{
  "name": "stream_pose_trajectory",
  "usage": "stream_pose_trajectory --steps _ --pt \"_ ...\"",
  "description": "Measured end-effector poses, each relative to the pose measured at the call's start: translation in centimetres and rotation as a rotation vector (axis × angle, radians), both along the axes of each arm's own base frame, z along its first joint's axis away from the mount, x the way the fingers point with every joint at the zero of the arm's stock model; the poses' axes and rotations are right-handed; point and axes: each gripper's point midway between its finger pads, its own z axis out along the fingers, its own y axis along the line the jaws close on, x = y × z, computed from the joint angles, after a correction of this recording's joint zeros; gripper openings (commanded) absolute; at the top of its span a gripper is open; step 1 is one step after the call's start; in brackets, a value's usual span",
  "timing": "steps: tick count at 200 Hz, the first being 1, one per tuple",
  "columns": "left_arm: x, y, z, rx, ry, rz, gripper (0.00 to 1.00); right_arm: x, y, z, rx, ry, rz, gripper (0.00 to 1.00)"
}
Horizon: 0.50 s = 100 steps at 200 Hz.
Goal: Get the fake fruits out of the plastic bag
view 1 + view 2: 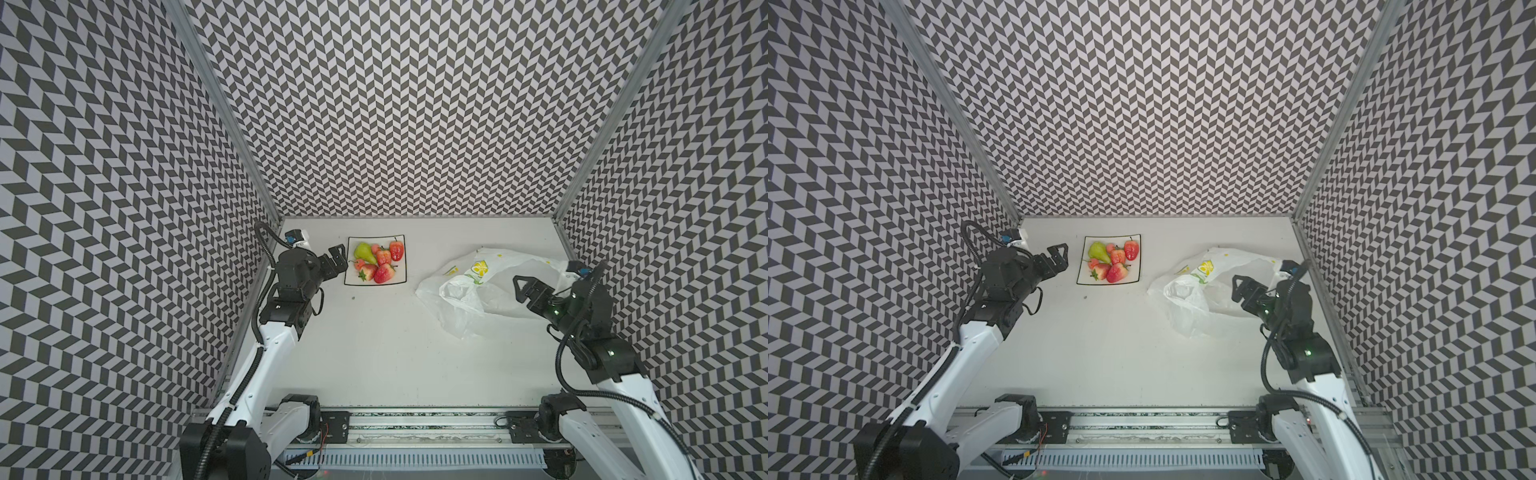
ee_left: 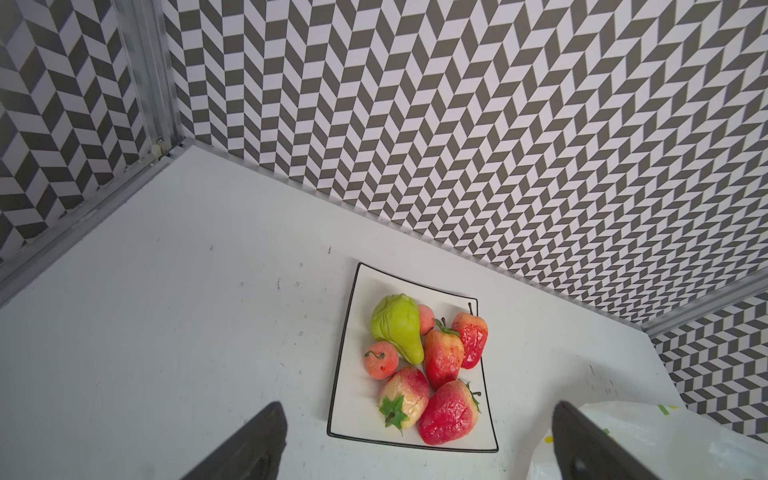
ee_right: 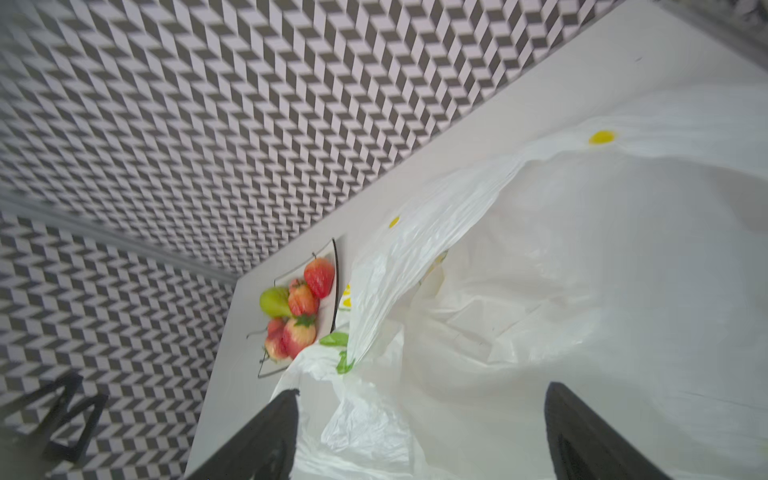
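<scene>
Lying on the plate (image 1: 397,279), fake fruits (image 1: 379,262) sit beside the open left end effector (image 1: 340,257).

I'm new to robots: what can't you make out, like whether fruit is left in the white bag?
- Inside the thin crinkly white plastic bag: its folds cover it in both top views; the right wrist view is blurred.
- Number of small pinkish cherries on the white square black-rimmed plate: the yellow-green pear and red strawberries overlap them.
- Black gripper fingers: cut off by the frame edge in both wrist views.
</scene>
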Motion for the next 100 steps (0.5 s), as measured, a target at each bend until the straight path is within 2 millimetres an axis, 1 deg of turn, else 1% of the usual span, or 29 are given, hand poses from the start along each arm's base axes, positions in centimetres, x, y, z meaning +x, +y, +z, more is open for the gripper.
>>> stream_pose_trajectory --steps 9,18,29,41,55,63,71,77,85,92,100 --pt "-0.5 -0.1 -0.2 -0.002 -0.002 0.0 1.0 -0.2 2.2 -0.9 -0.019 0.032 0.087 0.95" --pt "-1.0 -0.2 -0.6 -0.004 0.001 -0.001 1.0 -0.9 4.4 -1.9 -0.041 0.056 0.176 0.96" --pt "-1.5 -0.2 -1.2 -0.009 0.012 -0.001 1.0 -1.6 6.5 -3.3 -0.06 0.088 0.258 0.96" --pt "-1.8 -0.2 -1.9 -0.014 0.029 0.001 1.0 -1.8 8.1 -4.7 -0.082 0.113 0.315 0.94" --pt "-2.1 -0.1 -2.5 -0.015 0.044 0.004 0.99 -1.0 8.9 -6.8 -0.115 0.146 0.326 0.84" --pt "-2.3 -0.1 -2.8 -0.016 0.051 0.006 0.99 -0.4 9.0 -7.9 -0.132 0.161 0.314 0.78" --pt "-2.4 -0.1 -2.8 -0.015 0.055 0.008 0.99 0.3 9.0 -9.0 -0.147 0.169 0.299 0.71" --pt "-2.5 0.0 -2.8 -0.015 0.055 0.01 0.99 0.8 9.1 -9.7 -0.157 0.174 0.289 0.64" --pt "-2.6 0.1 -2.6 -0.014 0.052 0.014 0.99 1.5 9.1 -10.5 -0.167 0.178 0.276 0.5" --pt "-2.8 0.2 -2.5 -0.012 0.047 0.018 0.99 2.1 9.2 -10.9 -0.17 0.175 0.264 0.39" --pt "-2.9 0.3 -2.3 -0.011 0.042 0.022 0.98 3.0 9.4 -11.2 -0.177 0.16 0.249 0.29"
